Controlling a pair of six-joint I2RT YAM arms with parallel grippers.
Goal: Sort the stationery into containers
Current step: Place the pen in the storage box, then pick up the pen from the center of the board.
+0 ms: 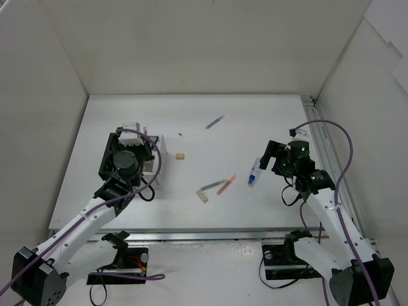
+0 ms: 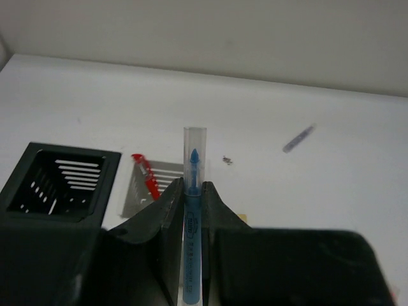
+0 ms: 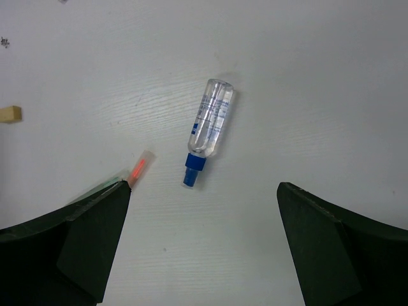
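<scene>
- The thin green pen (image 1: 205, 190) and the thin orange pen (image 1: 226, 185) lie nearest to the arm bases, in the middle of the white table (image 1: 191, 108), with their ends close together; both look light and stiff, and I judge that a grip across the middle of the shaft suits them, one pen at a time
- A little farther, to the right, the clear plastic bottle with a blue cap (image 3: 210, 127) lies flat; it seems light, smooth and round, so it may roll or slip, and its wide body is a safer place to hold than the narrow cap
- The right gripper (image 3: 204, 191) hangs over this bottle with its fingers wide apart, holding nothing; the orange pen is apart from the bottle on its left, so nothing blocks the way down
- On the left side, the left gripper (image 2: 191, 191) is clamped on a blue pen with a clear cap (image 2: 194, 166), and the cap sticks out past the fingers
- Just beyond it stand the black square organiser (image 2: 76, 152) and the white slatted organiser (image 2: 167, 167), where a red pen (image 2: 148, 180) already rests; the openings are narrow, so the pen probably must go in end first
- A small beige eraser block (image 1: 181, 155) lies right of the white organiser, and a greyish-blue pen (image 1: 215, 122) lies alone at the far side
</scene>
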